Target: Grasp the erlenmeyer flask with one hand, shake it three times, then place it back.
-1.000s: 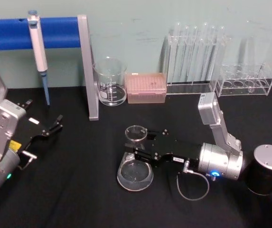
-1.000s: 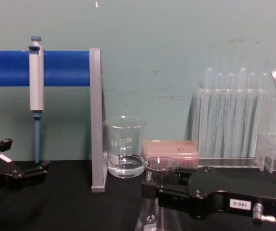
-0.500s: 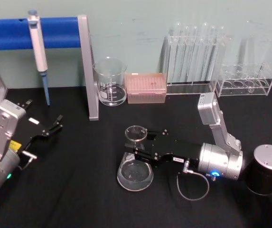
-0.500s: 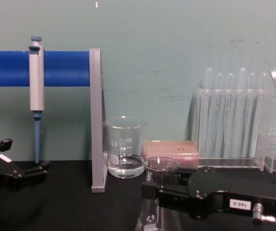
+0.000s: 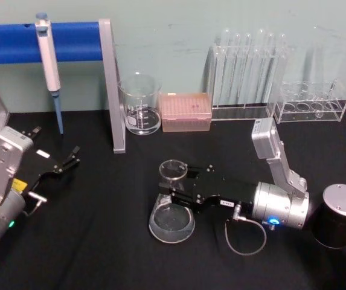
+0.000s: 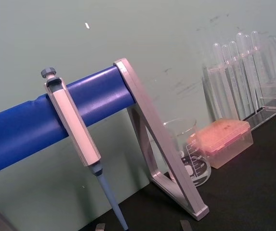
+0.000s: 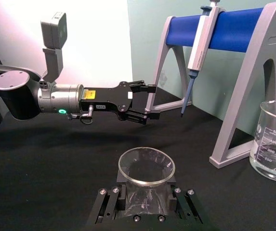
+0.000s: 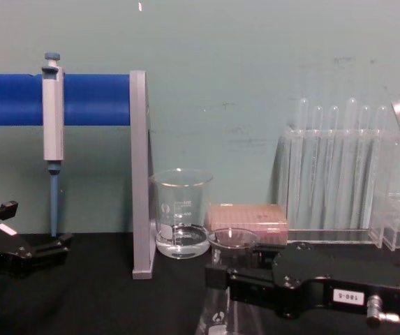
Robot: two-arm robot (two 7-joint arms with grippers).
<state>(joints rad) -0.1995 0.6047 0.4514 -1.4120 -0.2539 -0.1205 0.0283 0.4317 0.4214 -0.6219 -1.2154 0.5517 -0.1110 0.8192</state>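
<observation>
Nothing moved: right gripper (image 5: 177,194) stays clamped on erlenmeyer flask (image 5: 172,211) neck.

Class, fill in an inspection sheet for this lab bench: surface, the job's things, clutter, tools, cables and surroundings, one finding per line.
Surface: black table, dry, no spills seen.
Job's things: erlenmeyer flask upright at centre, base on the table, neck between the right tool's fingers.
Clutter: beaker holding a little clear liquid, pink tip box, test tube rack and a second clear rack, all along the back edge.
Tools: right tool shut on the flask neck; left tool open, parked at the left, apart from everything.
Cables: grey cable looping on the table below the right wrist.
Surroundings: pipette hanging on the blue stand; pale green wall behind.
</observation>
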